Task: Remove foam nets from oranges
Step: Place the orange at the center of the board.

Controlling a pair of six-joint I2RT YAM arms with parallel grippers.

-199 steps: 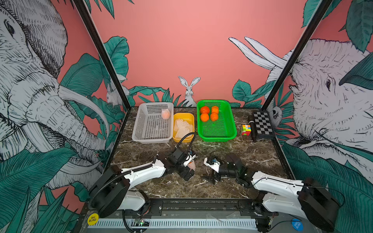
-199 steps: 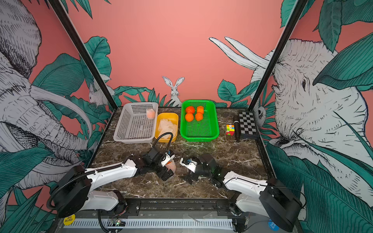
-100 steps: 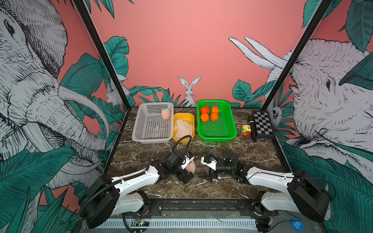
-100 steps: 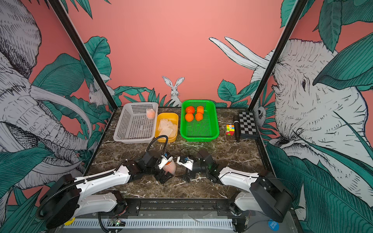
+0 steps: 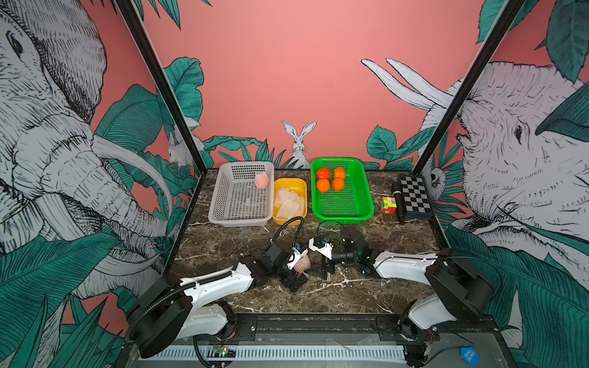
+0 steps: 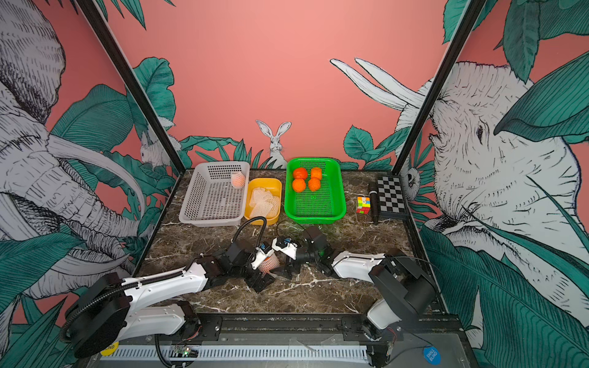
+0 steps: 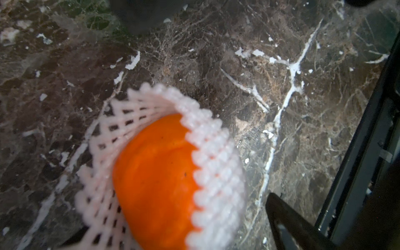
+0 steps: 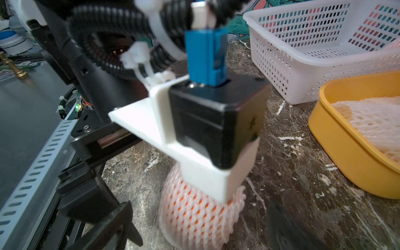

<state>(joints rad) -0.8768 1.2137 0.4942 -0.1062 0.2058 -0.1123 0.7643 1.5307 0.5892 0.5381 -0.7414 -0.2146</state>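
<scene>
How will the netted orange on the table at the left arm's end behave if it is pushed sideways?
Probably it rolls little: the foam net flares soft around it. The net looks floppy; empty nets lie flattened in the yellow tub. The orange may slip out the open end.

Left arm (image 5: 216,282) & right arm (image 5: 401,264): white shells, black round joints. Ribbed black cable (image 8: 101,19), blue plug (image 8: 205,58), white zip ties (image 8: 138,55) on left one.

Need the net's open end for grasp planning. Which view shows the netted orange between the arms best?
Left wrist: netted orange shows large, open rim and bare fruit clear. Right wrist shows only its lower mesh below a camera mount. Both top views show it tiny.
</scene>
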